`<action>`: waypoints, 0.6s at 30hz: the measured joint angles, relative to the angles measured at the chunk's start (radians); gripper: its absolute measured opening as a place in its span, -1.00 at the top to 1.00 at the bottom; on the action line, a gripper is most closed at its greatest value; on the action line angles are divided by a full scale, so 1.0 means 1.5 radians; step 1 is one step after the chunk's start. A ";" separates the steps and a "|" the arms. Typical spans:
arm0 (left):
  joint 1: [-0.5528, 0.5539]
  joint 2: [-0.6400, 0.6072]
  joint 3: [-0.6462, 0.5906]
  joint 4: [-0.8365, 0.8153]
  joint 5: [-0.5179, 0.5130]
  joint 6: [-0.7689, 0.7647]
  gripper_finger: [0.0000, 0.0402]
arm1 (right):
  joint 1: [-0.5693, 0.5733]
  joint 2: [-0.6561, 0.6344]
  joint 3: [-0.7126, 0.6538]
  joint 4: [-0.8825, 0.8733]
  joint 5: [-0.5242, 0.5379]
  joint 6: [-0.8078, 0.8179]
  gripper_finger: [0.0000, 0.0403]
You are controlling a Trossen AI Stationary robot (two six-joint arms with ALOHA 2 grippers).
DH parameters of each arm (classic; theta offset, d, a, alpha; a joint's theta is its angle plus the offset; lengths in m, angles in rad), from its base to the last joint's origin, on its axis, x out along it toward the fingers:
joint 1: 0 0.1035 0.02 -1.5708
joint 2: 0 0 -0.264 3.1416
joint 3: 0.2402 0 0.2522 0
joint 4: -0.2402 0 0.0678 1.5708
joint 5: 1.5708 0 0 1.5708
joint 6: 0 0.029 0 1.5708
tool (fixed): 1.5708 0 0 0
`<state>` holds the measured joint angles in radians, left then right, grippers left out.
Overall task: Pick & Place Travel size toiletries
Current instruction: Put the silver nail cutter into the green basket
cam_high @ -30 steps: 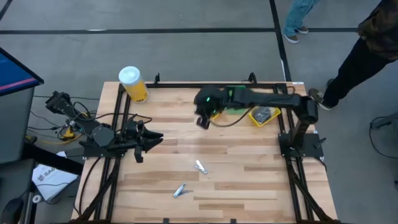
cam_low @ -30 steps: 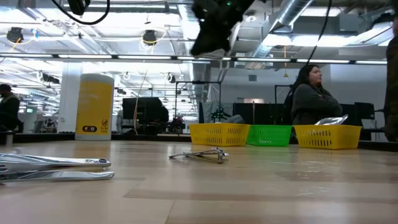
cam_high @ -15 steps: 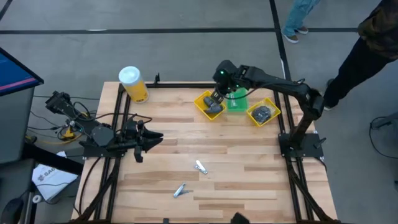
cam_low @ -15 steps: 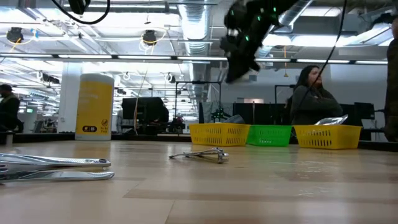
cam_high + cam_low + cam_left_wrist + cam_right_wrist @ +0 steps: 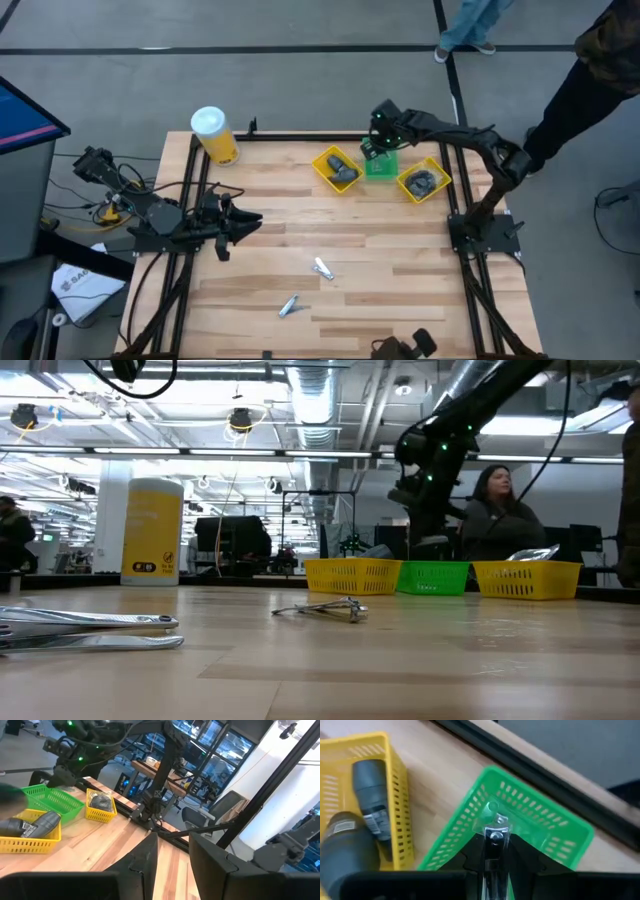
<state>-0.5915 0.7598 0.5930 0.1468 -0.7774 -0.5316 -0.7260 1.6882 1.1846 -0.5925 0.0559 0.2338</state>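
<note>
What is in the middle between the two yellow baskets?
The green tray sits between the two yellow trays, plain in the high view. The right gripper hangs over it, pinching a silver clipper.

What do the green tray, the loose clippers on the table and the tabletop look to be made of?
Green tray: likely plastic, judging by its slotted moulded walls and saturated colour. Clippers: metal by the look, shiny silver with glints. Tabletop: wood, pale jointed planks with a light sheen. The right hand holds a similar silver clipper above the green tray.
</note>
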 joint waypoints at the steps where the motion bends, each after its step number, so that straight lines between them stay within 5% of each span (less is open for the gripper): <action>1: 0.000 0.000 0.000 0.001 -0.001 0.000 0.48 | -0.003 0.001 -0.008 0.008 0.000 0.012 0.75; 18: 0.000 0.000 0.000 0.013 -0.016 0.001 0.48 | 0.022 0.001 -0.052 0.045 0.084 0.106 0.55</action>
<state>-0.5915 0.7597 0.5930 0.1663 -0.8009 -0.5307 -0.6936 1.6894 1.1072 -0.5257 0.1818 0.3935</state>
